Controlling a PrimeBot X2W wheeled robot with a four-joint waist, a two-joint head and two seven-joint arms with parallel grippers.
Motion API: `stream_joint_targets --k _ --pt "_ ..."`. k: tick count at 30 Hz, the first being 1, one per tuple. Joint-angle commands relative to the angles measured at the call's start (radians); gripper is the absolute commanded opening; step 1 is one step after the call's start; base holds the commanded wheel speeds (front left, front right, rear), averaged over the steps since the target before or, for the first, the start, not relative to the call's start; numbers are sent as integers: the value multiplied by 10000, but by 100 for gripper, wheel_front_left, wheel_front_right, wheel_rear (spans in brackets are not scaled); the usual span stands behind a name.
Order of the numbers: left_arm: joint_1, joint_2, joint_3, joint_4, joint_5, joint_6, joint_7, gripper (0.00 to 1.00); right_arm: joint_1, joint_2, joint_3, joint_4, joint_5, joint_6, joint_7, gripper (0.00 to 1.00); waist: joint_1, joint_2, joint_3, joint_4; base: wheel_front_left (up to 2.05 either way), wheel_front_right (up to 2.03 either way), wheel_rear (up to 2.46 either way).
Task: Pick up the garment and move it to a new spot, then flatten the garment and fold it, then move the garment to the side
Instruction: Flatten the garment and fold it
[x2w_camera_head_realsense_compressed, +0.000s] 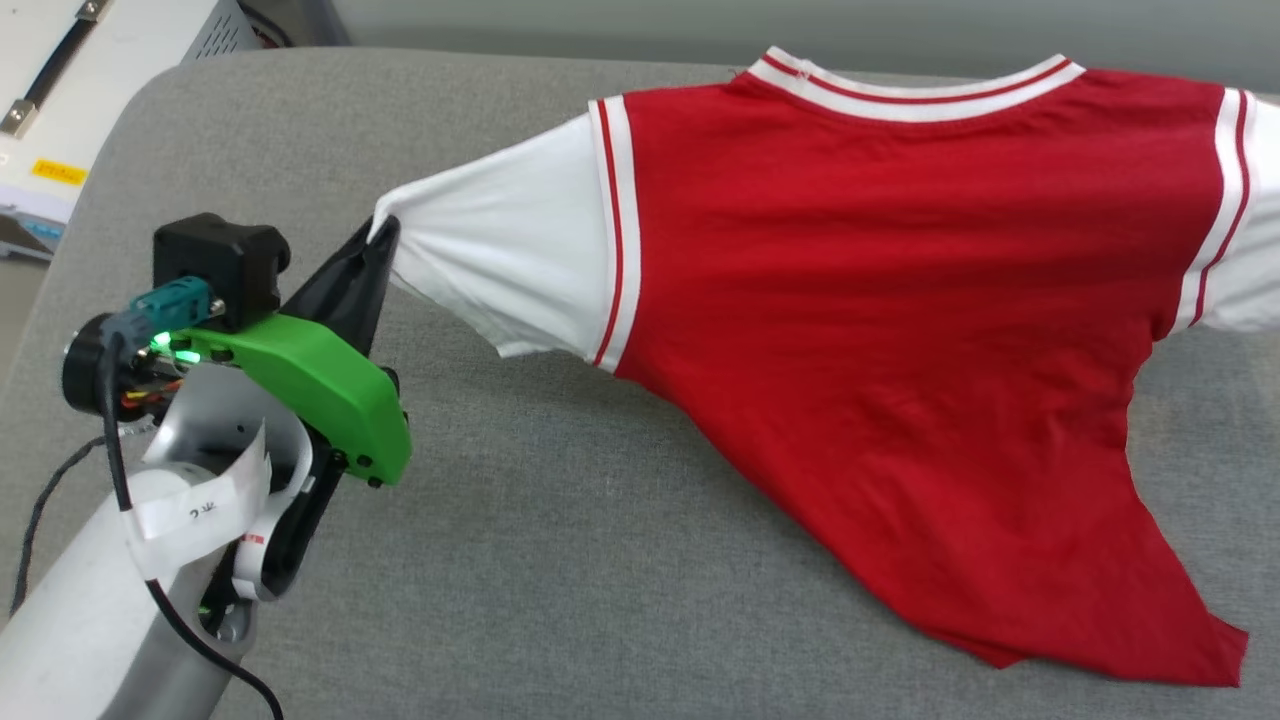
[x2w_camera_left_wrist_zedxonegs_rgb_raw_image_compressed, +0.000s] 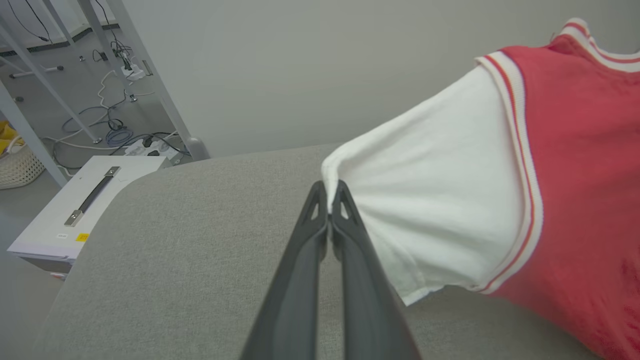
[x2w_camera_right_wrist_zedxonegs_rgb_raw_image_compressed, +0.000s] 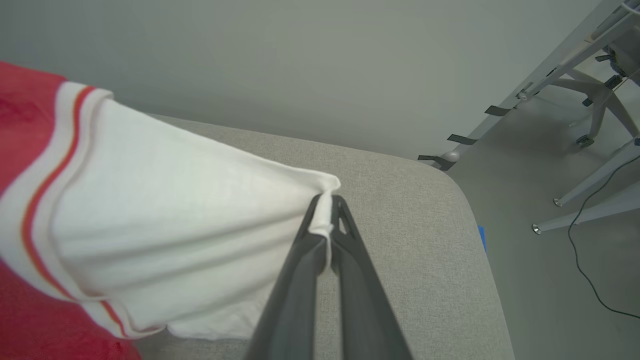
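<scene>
Grey padded surface (x2w_camera_head_realsense_compressed: 560, 560) is stretching wide here, with a white case (x2w_camera_head_realsense_compressed: 60, 90) sitting off its left corner. On the left, the left gripper (x2w_camera_head_realsense_compressed: 383, 230) is pinching the garment (x2w_camera_head_realsense_compressed: 900, 300) by its white sleeve tip, fingers clamped tight. The red body is spreading across the middle. Over on the right, the right gripper (x2w_camera_right_wrist_zedxonegs_rgb_raw_image_compressed: 330, 207) is clamping the other sleeve's edge, jaws pressed together.

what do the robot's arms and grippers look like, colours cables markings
The left arm is a silver-grey tube ending in a green cover, topped by a black box with a teal plug. A black cable runs down it, beside a white ribbon with small markings. The left gripper and right gripper each have two long dark grey fingers with triangular cut-outs near the tips.
</scene>
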Motion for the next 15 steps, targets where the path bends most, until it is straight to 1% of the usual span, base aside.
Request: stream_joint_targets --k 1,8,15 --pt "-210 217 187 -80 100 12 -118 0 -239 -174 -88 -140 75 -9 -164 0 1 0 -684 -326 0 0 0" --pt "-687 567 759 -588 179 33 -415 0 -801 -430 -243 -725 313 -9 -502 0 1 0 -1220 -501 0 0 0" --pt "-1177 1021 1086 -943 305 -14 -283 0 -1327 -624 -239 -1176 508 -9 -542 0 1 0 -1358 -658 0 0 0"
